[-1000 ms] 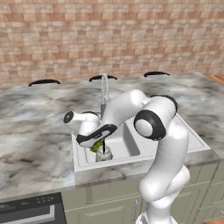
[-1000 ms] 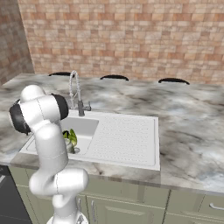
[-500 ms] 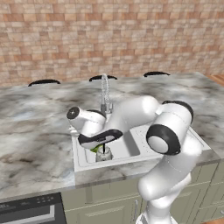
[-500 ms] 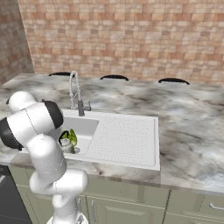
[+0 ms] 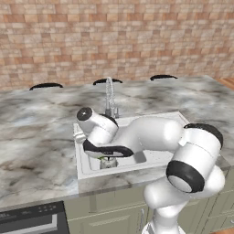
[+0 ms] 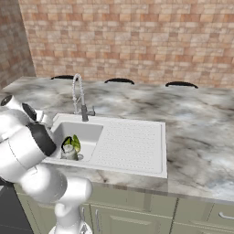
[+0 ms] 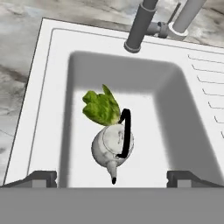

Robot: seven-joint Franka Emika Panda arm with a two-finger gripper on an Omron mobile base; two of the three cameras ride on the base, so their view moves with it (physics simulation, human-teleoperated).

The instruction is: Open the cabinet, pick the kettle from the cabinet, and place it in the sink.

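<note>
Kettle [image 7: 112, 147]: upright on the floor of the sink [image 7: 57, 61] basin, spout toward the camera, black handle arched over its top.
Leafy green [image 7: 101, 106]: touching the kettle's far side.
Pincer [image 7: 112, 177]: above the basin, jaws spread wide, holding nothing.
Tap [image 6: 78, 97]: behind the basin.
Table [image 5: 36, 146]: grey-veined marble around the sink.

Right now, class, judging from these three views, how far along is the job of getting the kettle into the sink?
Done: the kettle stands on the floor of the sink basin, beside a green leafy vegetable. In hand: nothing; the gripper hangs open above the kettle, fingertips well apart and clear of it. Left: apparently only drawing the arm away. The cabinet cannot be judged from these views.
</note>
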